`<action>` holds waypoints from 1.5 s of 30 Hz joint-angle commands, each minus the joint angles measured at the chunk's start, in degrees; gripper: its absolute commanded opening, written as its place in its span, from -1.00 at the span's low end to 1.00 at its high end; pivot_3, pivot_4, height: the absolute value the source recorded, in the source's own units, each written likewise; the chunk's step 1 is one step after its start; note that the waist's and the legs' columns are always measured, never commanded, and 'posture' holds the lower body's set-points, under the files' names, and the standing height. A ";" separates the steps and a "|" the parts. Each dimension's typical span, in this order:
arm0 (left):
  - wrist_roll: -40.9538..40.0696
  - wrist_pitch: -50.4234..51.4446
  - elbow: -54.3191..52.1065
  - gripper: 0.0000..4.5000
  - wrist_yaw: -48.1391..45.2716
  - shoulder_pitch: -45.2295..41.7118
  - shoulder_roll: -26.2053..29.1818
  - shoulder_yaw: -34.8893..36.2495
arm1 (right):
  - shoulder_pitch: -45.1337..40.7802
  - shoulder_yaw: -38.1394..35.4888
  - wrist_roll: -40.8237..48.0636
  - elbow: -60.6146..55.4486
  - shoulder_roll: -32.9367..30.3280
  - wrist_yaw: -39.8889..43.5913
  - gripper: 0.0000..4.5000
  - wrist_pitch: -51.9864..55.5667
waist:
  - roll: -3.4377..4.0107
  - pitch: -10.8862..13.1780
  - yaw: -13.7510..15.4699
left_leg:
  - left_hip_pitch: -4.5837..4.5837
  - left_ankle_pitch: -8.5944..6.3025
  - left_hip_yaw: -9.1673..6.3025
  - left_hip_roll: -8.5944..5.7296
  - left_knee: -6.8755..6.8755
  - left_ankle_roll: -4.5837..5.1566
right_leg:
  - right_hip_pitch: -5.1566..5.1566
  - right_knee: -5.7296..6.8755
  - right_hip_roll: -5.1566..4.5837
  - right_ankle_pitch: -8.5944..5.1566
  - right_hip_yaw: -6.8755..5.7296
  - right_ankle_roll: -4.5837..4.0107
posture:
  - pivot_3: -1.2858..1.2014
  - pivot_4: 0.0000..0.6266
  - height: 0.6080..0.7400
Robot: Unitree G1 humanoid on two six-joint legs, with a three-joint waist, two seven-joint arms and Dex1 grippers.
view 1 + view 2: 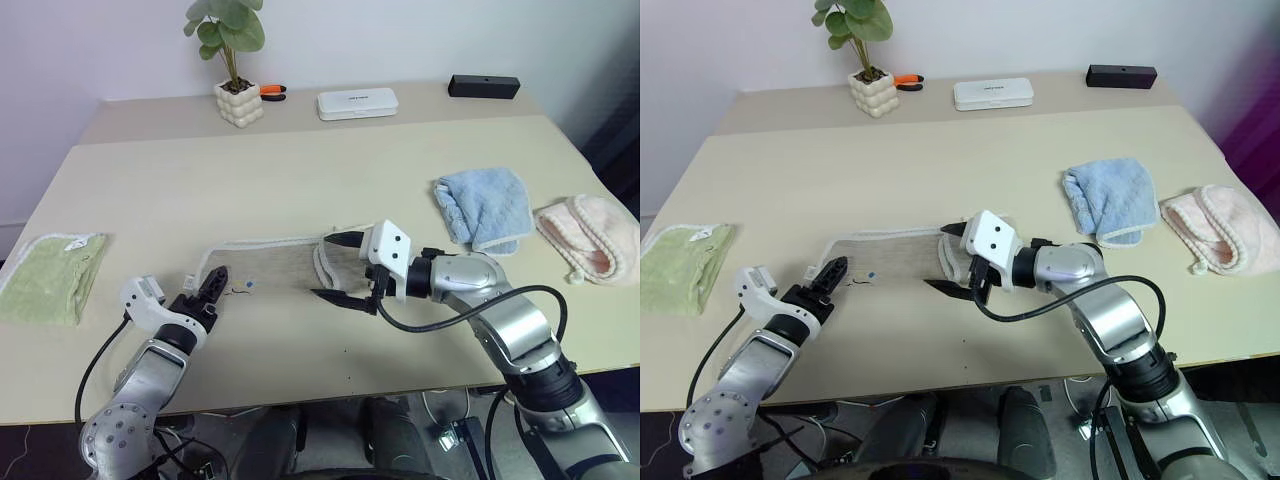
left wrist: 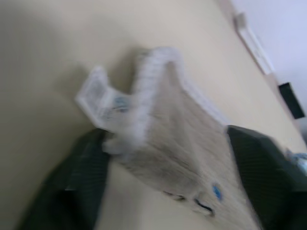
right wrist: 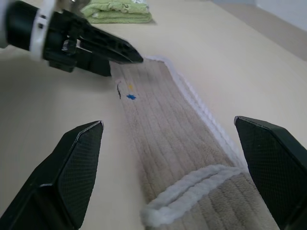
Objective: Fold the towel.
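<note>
Towel (image 1: 275, 262) flat on table (image 1: 300, 170), left pincer (image 1: 213, 287) and right pincer (image 1: 338, 268) both agape, empty.

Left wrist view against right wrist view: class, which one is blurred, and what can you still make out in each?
Left wrist view: smeared throughout, yet the towel with its white tag reads between the left gripper's dark fingers. Right wrist view: crisp, with the towel's ribbed pile, whitish edging and small blue mark clear, and the left gripper sharp at its far end.
</note>
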 commanded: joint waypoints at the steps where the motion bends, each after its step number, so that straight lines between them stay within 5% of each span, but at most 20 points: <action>1: -2.80 -0.70 1.13 -0.27 1.49 0.31 0.04 0.49 | 0.04 -0.54 -0.22 -2.83 -0.08 -0.44 1.00 -1.10 | -0.01 0.01 -0.04 | 0.00 0.00 0.00 0.00 0.00 0.00 | 0.00 -0.01 -0.01 0.00 0.00 0.00 | 0.03 -0.52 1.00; 4: -3.26 -3.24 0.41 -0.96 0.53 0.26 0.96 2.23 | 0.72 -0.65 -0.22 -3.33 -0.05 -0.68 1.00 -0.66 | -0.09 0.05 -0.09 | -0.02 0.00 0.00 0.00 0.00 0.00 | -0.02 -0.01 0.00 0.00 0.00 0.00 | 0.03 -0.52 1.00; 8: -2.05 -7.84 -0.41 -0.98 -2.96 -0.21 6.66 8.16 | 1.61 -1.32 0.11 -3.86 -0.44 -1.12 1.00 0.28 | -0.13 0.07 -0.24 | -0.06 -0.01 -0.01 0.01 -0.03 -0.01 | -0.08 -0.01 0.01 -0.01 0.00 -0.02 | 0.03 -0.52 1.00; 14: 4.78 -10.35 -0.80 -0.98 -13.39 -2.52 23.80 11.72 | 0.93 -2.55 0.54 -2.04 -1.22 -0.37 1.00 0.06 | -0.23 0.07 -0.08 | -0.07 -0.11 0.03 0.20 -0.07 -0.20 | -0.17 -0.02 0.24 -0.11 0.06 -0.25 | 0.03 -0.52 1.00; 23: 15.49 -8.05 -8.31 -0.98 -33.72 -7.83 37.93 -9.27 | -0.48 -2.07 -1.17 2.12 -0.61 -0.77 1.00 -1.30 | -0.23 0.08 -0.56 | -0.06 -0.14 0.05 0.23 -0.13 -0.21 | -0.17 -0.08 0.27 -0.03 0.08 -0.13 | 0.03 -0.52 1.00; 26: 21.44 -8.28 -5.96 -0.98 -39.68 -10.96 38.18 -20.10 | 0.08 -1.86 -2.01 2.21 -0.81 -1.18 1.00 -1.69 | -0.19 0.10 -0.53 | -0.08 -0.15 0.08 0.29 -0.18 -0.24 | -0.25 -0.04 0.35 -0.04 0.12 -0.16 | 0.03 -0.52 1.00; 30: 25.84 -9.54 -2.37 -0.98 -44.37 -13.43 36.32 -25.68 | 0.46 -2.22 -2.44 1.97 -0.84 -1.99 1.00 -1.38 | -0.20 0.11 -0.53 | -0.09 -0.16 0.08 0.29 -0.18 -0.23 | -0.26 -0.04 0.35 -0.04 0.14 -0.16 | 0.03 -0.52 1.00; 41: 24.95 -6.78 -1.65 -0.98 -50.89 -12.91 32.65 -26.28 | 1.37 -1.71 -3.63 0.96 -0.77 -3.54 1.00 -1.01 | -0.20 0.11 -0.38 | -0.12 -0.16 0.05 0.29 -0.15 -0.23 | -0.28 -0.04 0.34 -0.03 0.14 -0.15 | 0.03 -0.52 1.00; 45: 18.77 -3.06 -3.02 -0.36 -51.09 -8.57 35.01 -17.36 | 0.48 -1.82 -3.65 1.46 -0.58 -3.50 1.00 -0.76 | -0.20 0.11 -0.69 | -0.12 -0.16 0.05 0.31 -0.15 -0.23 | -0.31 -0.03 0.35 -0.03 0.15 -0.14 | 0.03 -0.52 1.00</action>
